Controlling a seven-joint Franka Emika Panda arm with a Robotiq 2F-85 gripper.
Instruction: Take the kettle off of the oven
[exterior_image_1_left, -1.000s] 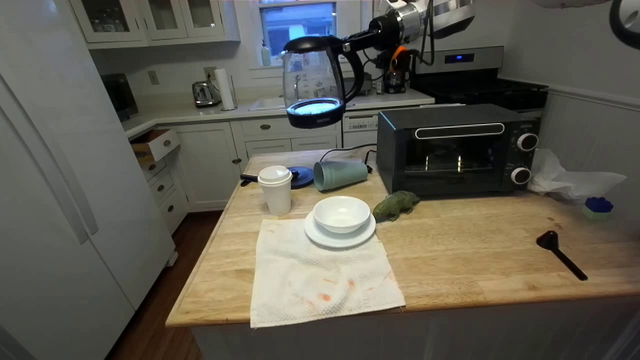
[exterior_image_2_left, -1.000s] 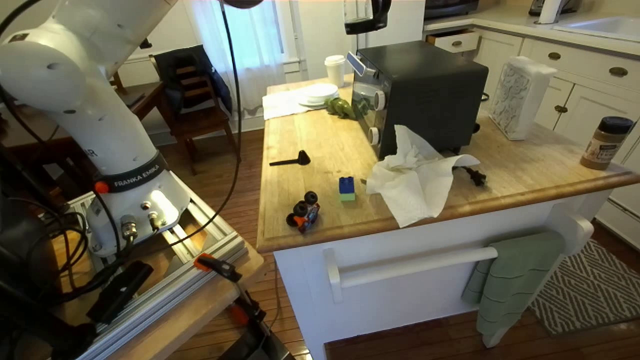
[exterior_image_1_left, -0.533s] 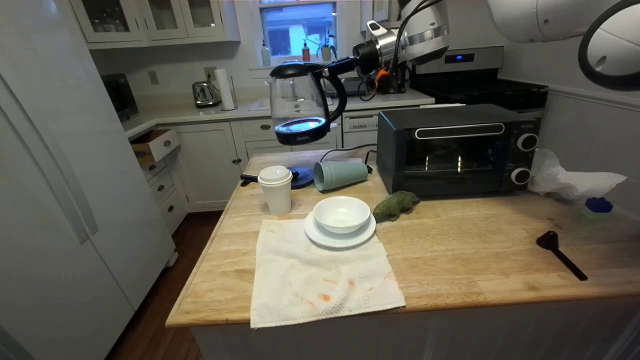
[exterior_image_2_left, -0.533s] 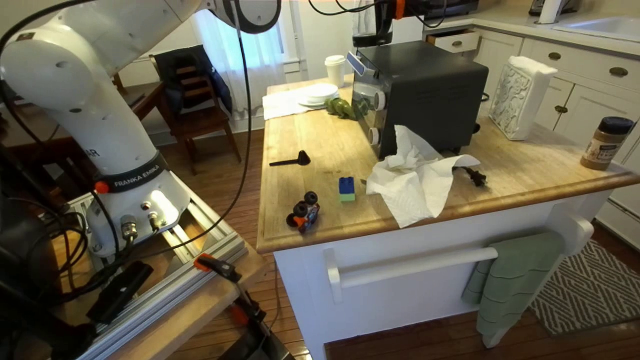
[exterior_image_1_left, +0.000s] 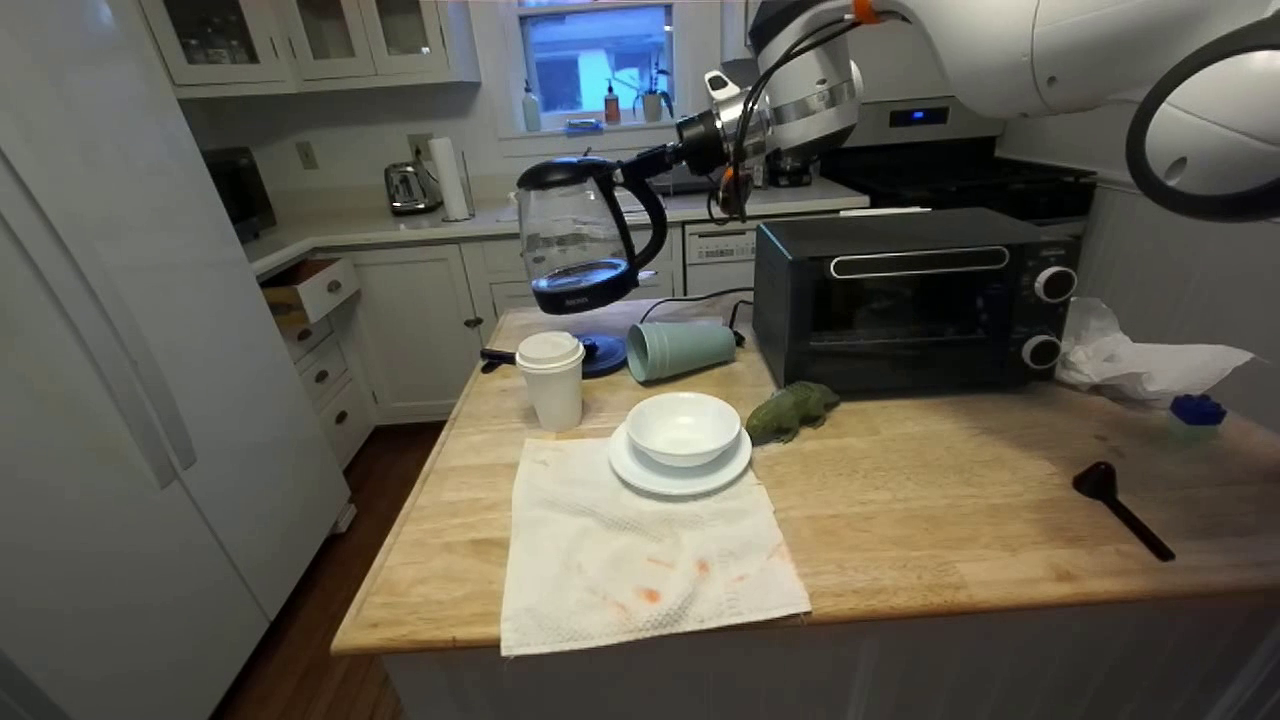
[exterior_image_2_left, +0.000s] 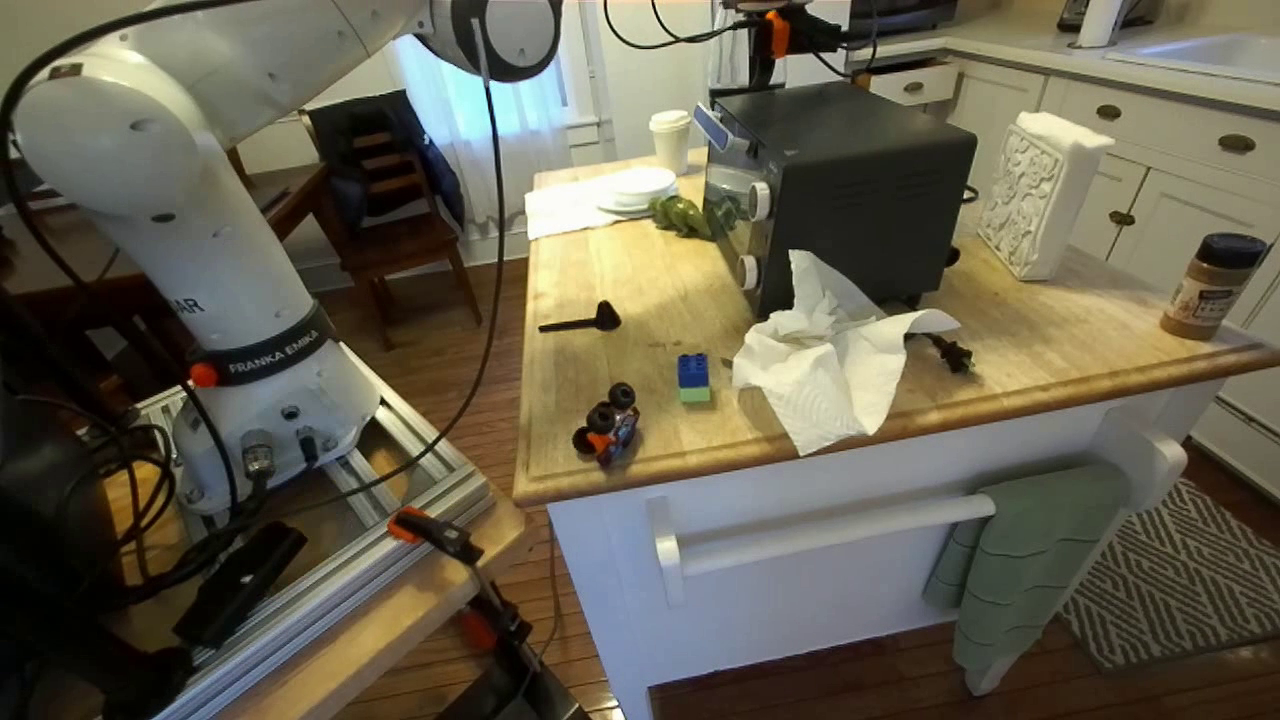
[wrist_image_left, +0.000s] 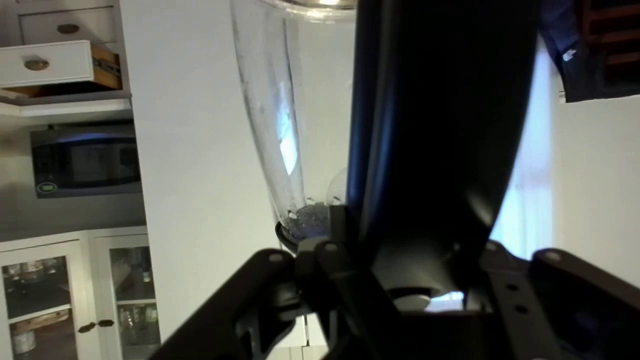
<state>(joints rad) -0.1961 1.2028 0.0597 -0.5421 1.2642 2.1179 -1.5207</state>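
The kettle (exterior_image_1_left: 572, 235), clear glass with a black lid, black handle and dark base, hangs in the air, slightly tilted. In an exterior view it is left of the black oven (exterior_image_1_left: 905, 320), apart from it, above the white cup's area. My gripper (exterior_image_1_left: 632, 170) is shut on the top of the kettle's handle. In the wrist view the dark handle (wrist_image_left: 440, 125) fills the space between the fingers (wrist_image_left: 415, 250), with the glass (wrist_image_left: 270, 100) behind. In an exterior view the oven (exterior_image_2_left: 850, 170) hides most of the kettle, and the gripper (exterior_image_2_left: 790, 35) is above it.
Below the kettle on the wooden table are a white cup (exterior_image_1_left: 552, 385), a blue lid (exterior_image_1_left: 603, 354) and a green tumbler (exterior_image_1_left: 685, 350) on its side. Nearer are a white bowl (exterior_image_1_left: 684, 428) on a plate, a cloth (exterior_image_1_left: 640, 570) and a green toy animal (exterior_image_1_left: 793, 411).
The kettle and my gripper have moved left and down in an exterior view, away from the oven and lower toward the table. The grip on the handle has stayed. The base's blue glow looks dimmer.
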